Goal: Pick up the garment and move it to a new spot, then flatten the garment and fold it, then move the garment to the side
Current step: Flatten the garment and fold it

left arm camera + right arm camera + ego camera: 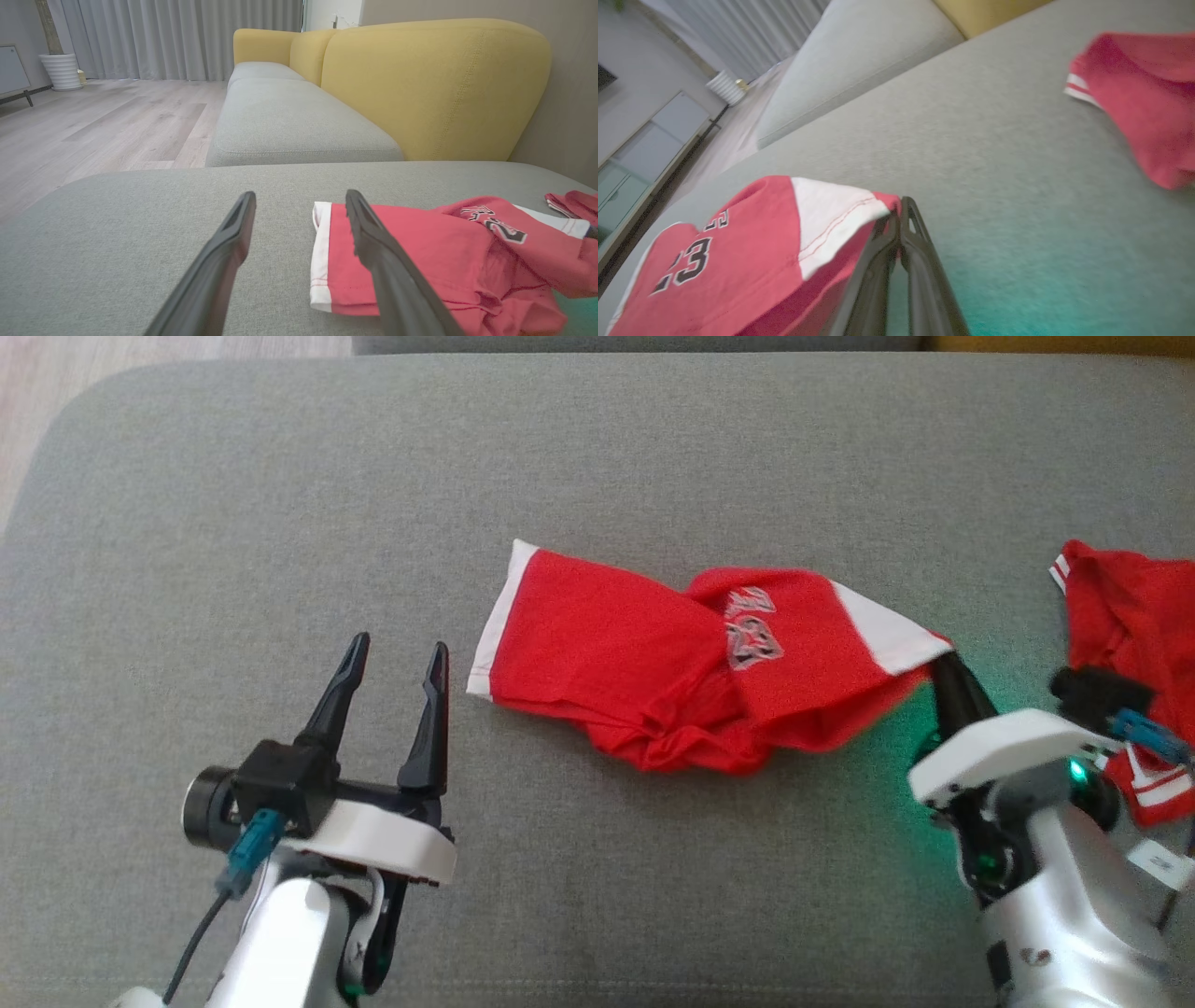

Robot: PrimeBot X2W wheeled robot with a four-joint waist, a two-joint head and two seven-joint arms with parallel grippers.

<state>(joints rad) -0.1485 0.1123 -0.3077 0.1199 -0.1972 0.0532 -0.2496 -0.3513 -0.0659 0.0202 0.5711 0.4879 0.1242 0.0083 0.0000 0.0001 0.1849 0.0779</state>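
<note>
The garment (672, 663) is a pair of red shorts with white hems and a number print, lying crumpled in the middle of the grey cushion (597, 457). My right gripper (943, 658) is shut on the garment's right white-trimmed corner; in the right wrist view the fingertips (900, 212) pinch that hem of the garment (738, 252). My left gripper (397, 653) stands open just left of the garment's left hem, apart from it. In the left wrist view the garment (444, 252) lies behind and right of the right-hand one of my left gripper's (299, 205) two spread fingers.
A second red garment (1134, 616) with white stripes lies at the cushion's right edge, behind my right wrist. A yellow sofa back (434, 88) rises beyond the cushion, with another grey seat (289, 121) farther on. Wooden floor (107, 121) lies off the left.
</note>
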